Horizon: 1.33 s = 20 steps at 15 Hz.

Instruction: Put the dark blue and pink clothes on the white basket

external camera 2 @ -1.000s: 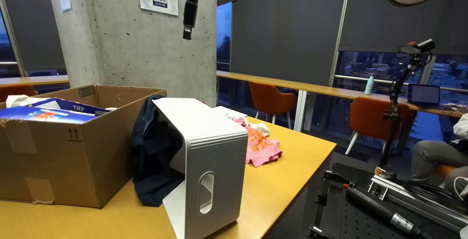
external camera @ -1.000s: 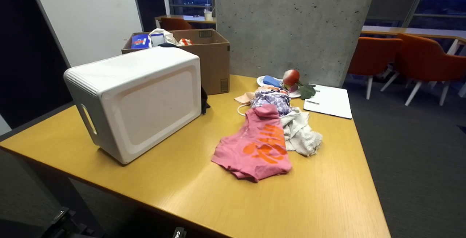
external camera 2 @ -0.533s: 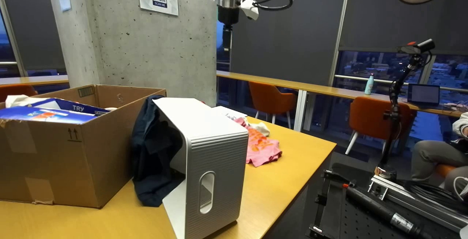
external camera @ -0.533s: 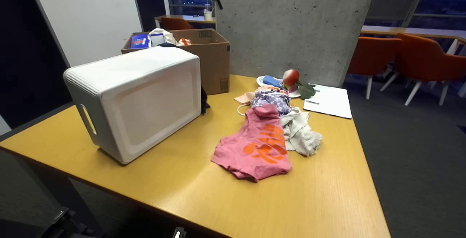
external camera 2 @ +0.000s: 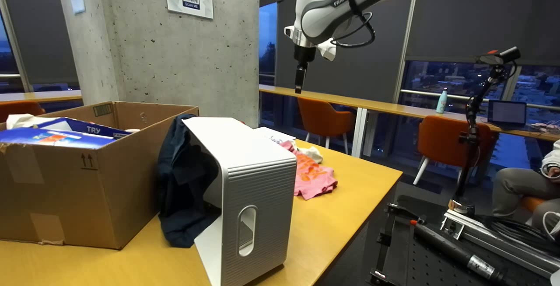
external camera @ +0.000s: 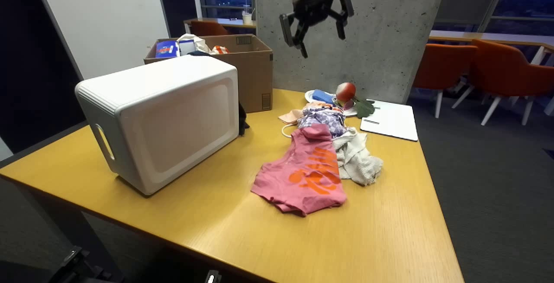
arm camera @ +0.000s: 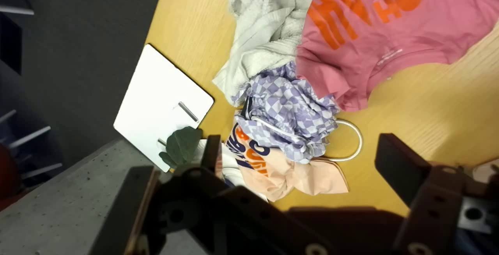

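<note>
Insp. A: Status L–R, exterior view?
Insp. B: Dk blue cloth (external camera 2: 179, 198) is hanging partly in white basket (external camera 2: 264, 190); gripper (external camera 2: 298, 90) is now coming down, jaws spread wide, holding nil; pink top (external camera 2: 313, 177) is lying on table (external camera 2: 358, 185).
Insp. A: Meaning?
Insp. B: Pink pickup's prob. starting.

Free room between basket (external camera: 184, 127) and shirt (external camera: 303, 175)

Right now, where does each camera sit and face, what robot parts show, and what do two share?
In an exterior view: overlooking the table, facing the underside of the white basket; open tool shows.
In an exterior view: near the basket's slotted end, facing dark blue clothes and pink shirt; arm and tool show.
Wrist view: on the arm, facing down at pink shirt; tool's fingers at bottom.
Both exterior views share basket and tool.
</note>
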Each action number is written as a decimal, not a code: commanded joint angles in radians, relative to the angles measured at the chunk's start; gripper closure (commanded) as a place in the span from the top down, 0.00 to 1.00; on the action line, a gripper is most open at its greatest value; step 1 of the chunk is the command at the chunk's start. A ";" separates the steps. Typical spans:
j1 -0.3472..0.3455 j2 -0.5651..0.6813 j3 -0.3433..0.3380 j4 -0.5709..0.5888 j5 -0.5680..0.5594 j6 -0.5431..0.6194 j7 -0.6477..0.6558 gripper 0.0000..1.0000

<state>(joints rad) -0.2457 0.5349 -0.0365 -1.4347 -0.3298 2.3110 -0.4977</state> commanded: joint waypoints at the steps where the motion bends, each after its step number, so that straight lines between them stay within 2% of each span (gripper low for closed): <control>1: -0.034 0.012 0.006 -0.133 0.092 0.188 -0.011 1.00; 4: -0.061 0.066 0.034 -0.167 0.155 0.331 -0.045 1.00; 7: -0.116 0.128 0.118 -0.176 0.251 0.436 -0.106 1.00; 9: -0.166 0.172 0.184 -0.158 0.310 0.453 -0.163 1.00; 11: -0.194 0.198 0.217 -0.151 0.340 0.443 -0.201 1.00; 15: -0.222 0.249 0.221 -0.122 0.360 0.408 -0.235 1.00; 20: -0.197 0.316 0.170 -0.071 0.332 0.383 -0.197 1.00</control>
<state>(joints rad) -0.4524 0.8082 0.1538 -1.5707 -0.0037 2.7312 -0.6872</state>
